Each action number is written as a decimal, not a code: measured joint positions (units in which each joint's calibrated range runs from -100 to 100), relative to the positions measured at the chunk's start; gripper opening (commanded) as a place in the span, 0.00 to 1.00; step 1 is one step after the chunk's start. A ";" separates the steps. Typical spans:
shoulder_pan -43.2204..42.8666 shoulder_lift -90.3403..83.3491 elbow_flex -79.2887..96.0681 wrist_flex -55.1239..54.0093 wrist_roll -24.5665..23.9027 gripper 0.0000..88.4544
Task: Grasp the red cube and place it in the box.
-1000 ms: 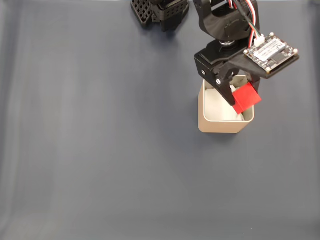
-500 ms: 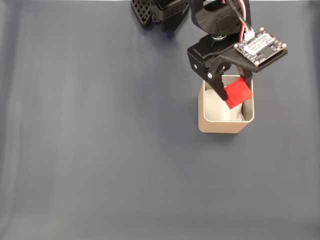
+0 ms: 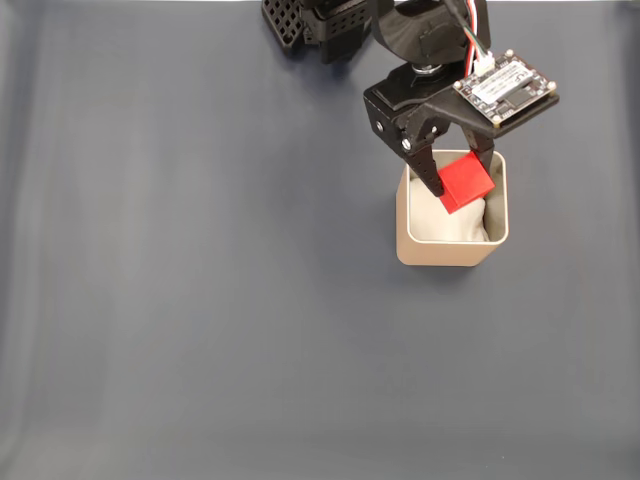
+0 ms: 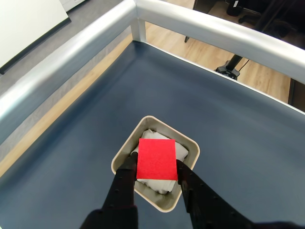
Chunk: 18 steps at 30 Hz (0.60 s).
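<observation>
Gripper (image 4: 157, 168) fingers pinch the red cube (image 4: 157, 159) from its two sides, holding it above the open box (image 4: 122, 151), over the white wadding (image 4: 180, 150) inside. In the wrist view the cube's top face looks slightly taller than wide, its longer edges running from 12 to 6 o'clock. In the fixed view the cube (image 3: 466, 181) is tilted, one corner pointing toward 7 o'clock, over the box (image 3: 440, 252) on the dark mat (image 3: 200, 300).

A dark blue-grey worktop (image 3: 200, 300) with a raised silver rail (image 4: 71, 52) around its edge carries the beige box (image 3: 440, 252), standing upright.
</observation>
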 measured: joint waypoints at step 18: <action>0.00 -1.87 1.82 0.00 0.05 0.16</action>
